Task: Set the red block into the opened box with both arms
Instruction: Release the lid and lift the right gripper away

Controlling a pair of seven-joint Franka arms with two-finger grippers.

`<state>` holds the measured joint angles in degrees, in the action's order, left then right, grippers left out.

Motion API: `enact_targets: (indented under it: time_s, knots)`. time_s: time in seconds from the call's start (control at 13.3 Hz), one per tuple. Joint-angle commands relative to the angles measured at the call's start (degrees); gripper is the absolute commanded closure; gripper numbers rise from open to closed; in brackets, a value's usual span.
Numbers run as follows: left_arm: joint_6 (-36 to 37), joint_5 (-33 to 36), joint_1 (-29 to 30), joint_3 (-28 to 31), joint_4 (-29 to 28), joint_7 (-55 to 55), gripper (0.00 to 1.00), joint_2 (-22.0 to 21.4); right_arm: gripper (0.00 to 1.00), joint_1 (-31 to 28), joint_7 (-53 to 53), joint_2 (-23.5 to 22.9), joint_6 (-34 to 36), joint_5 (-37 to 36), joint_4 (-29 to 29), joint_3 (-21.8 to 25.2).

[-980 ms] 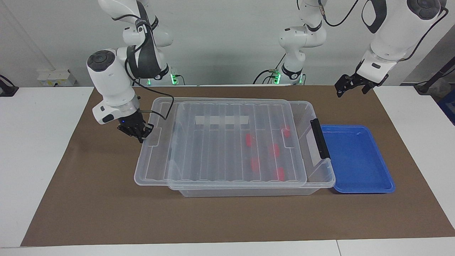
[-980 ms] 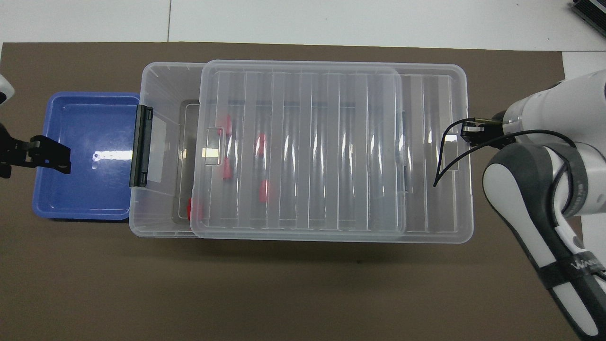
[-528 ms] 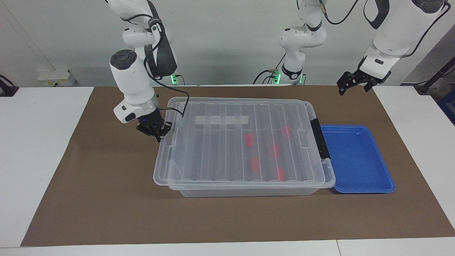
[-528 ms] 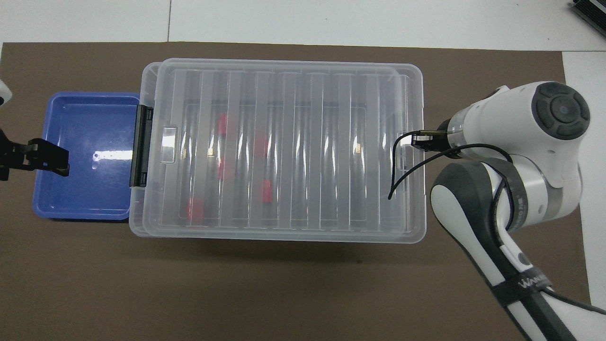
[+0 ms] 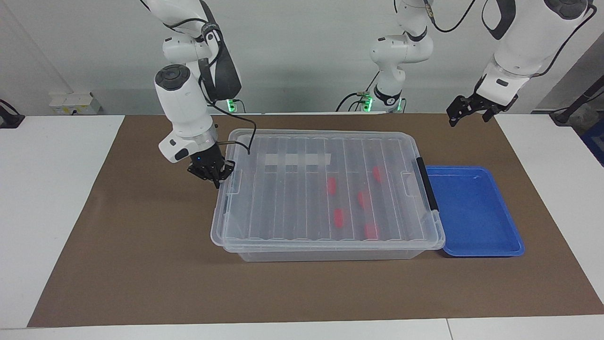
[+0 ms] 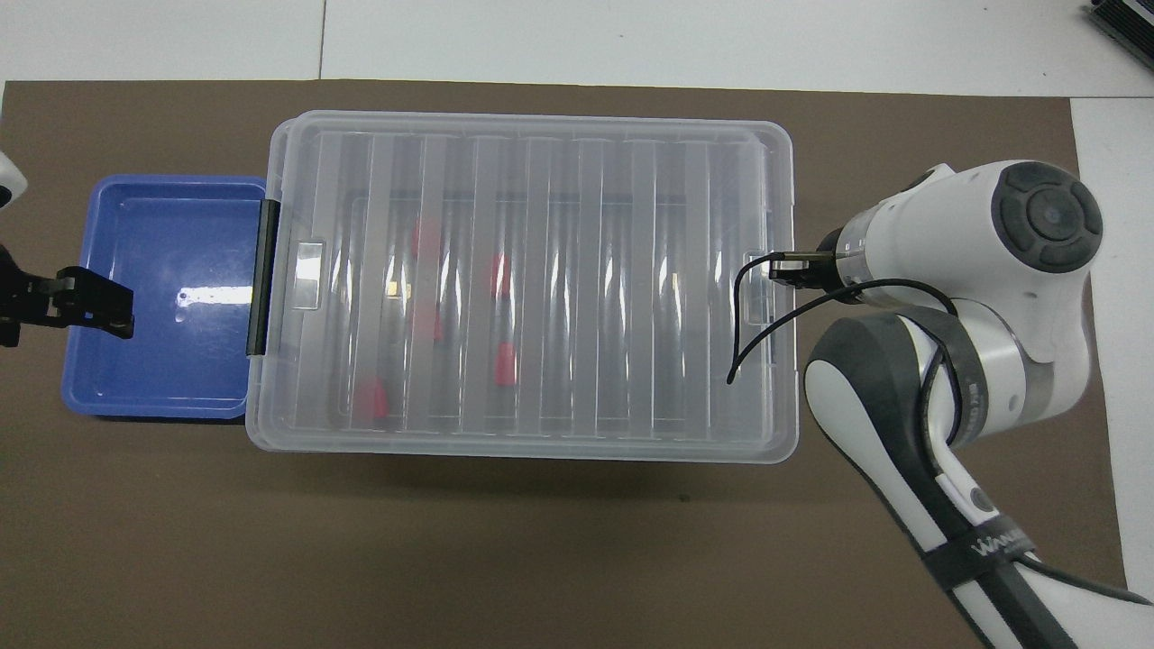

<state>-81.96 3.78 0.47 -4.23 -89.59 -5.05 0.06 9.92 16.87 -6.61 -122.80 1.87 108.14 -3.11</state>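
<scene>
My right gripper sits low at the box's end toward the right arm's side of the table, its fingers pinched together right at the tab on the edge of the clear ribbed lid; I cannot tell whether the tab is actually clamped between them or only touched. In the overhead view the closed fingertips reach from the wrist to the lid's tab, and I see a black cable looping over the lid. My left gripper hangs in the air with its fingers spread wide and nothing between them; in the overhead view it is over the edge of the blue tray on the side away from the box. The lid lies flat on the box, covering it from end to end, with its corners lined up on the rim. Through the lid I count five red blocks resting on the box floor, all gathered in the half toward the left arm's end, apart from one another. The black handle runs along the box's end next to the blue tray, which stands just beside the box. A white label strip shows through the lid on the side nearer the robots. Box and tray rest on the brown mat.
</scene>
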Motion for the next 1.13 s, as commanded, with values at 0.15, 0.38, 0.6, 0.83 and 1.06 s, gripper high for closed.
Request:
enact_targets:
  time_s: [0.15, 0.38, 0.6, 0.83, 1.06]
  knots:
    - [-1.63, 0.61, 0.41, -0.08, -2.52, 0.83, 0.00, -2.08, 1.00, 0.81, 0.35, 0.02, -2.09, 0.94, 0.67, -0.14]
    - [-1.63, 0.61, 0.41, -0.08, -2.34, 0.66, 0.00, -2.08, 1.00, 0.20, 0.96, 0.72, -1.04, 1.03, 0.06, -0.05]
    - [-1.28, 0.52, 0.41, -0.08, -2.43, 0.39, 0.00, -2.08, 0.06, -3.48, 1.14, 3.53, 2.73, 0.94, 0.06, 0.39]
    - [-1.27, 0.61, 0.50, -0.08, -2.43, 0.31, 0.00, -2.08, 0.02, -7.62, 1.06, 5.99, 5.72, 0.94, -0.20, 0.48]
    - [-1.27, 0.52, 0.50, -0.08, -2.43, 0.31, 0.00, -2.08, 0.01, -9.99, 1.05, 6.53, 12.55, -0.29, -5.19, 0.74]
